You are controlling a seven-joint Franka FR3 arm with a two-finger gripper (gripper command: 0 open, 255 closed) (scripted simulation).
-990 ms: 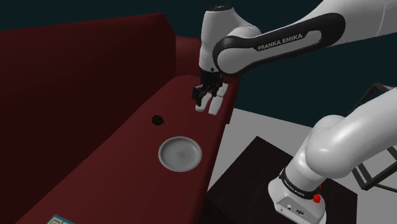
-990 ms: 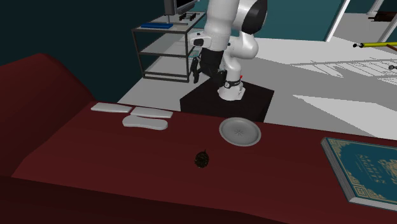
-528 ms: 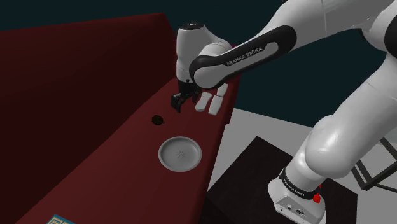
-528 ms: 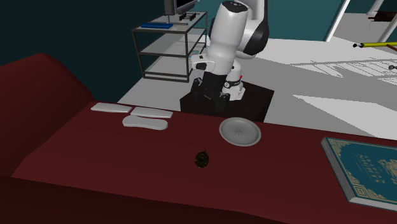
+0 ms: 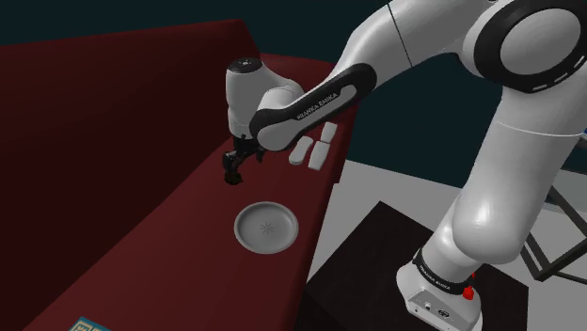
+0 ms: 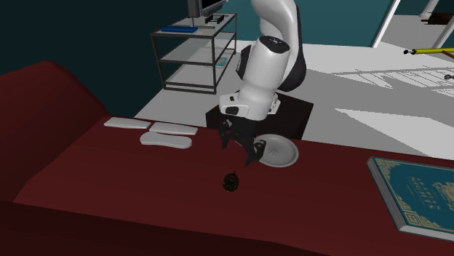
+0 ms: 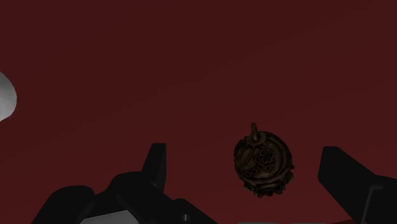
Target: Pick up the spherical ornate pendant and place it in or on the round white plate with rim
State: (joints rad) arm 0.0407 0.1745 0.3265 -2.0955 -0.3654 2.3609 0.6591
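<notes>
The pendant [image 7: 262, 162] is a small dark brown ball with openwork patterns and a short stem, lying on the dark red surface [image 6: 145, 182]. In the wrist view it sits between my open gripper's [image 7: 245, 167] black fingers, nearer one of them, and touches neither. From the second exterior view, the gripper [image 6: 239, 149] hovers a short way above the pendant [image 6: 231, 182]. The round white rimmed plate [image 5: 266, 228] lies close by toward the surface's edge, also seen partly behind the hand [image 6: 280, 153]. In the shoulder view the gripper [image 5: 231, 175] hangs just beyond the plate.
Three flat white pieces [image 6: 167, 140] lie on the red surface at the second exterior view's left. A blue ornate book [image 6: 415, 190] rests at its right. A raised red back runs along the shoulder view's left. A metal shelf unit [image 6: 190, 51] stands on the floor behind the arm.
The arm has swung from over the white pieces toward the pendant and lowered, so the open gripper now hangs just above it. The pendant and plate have stayed put.
</notes>
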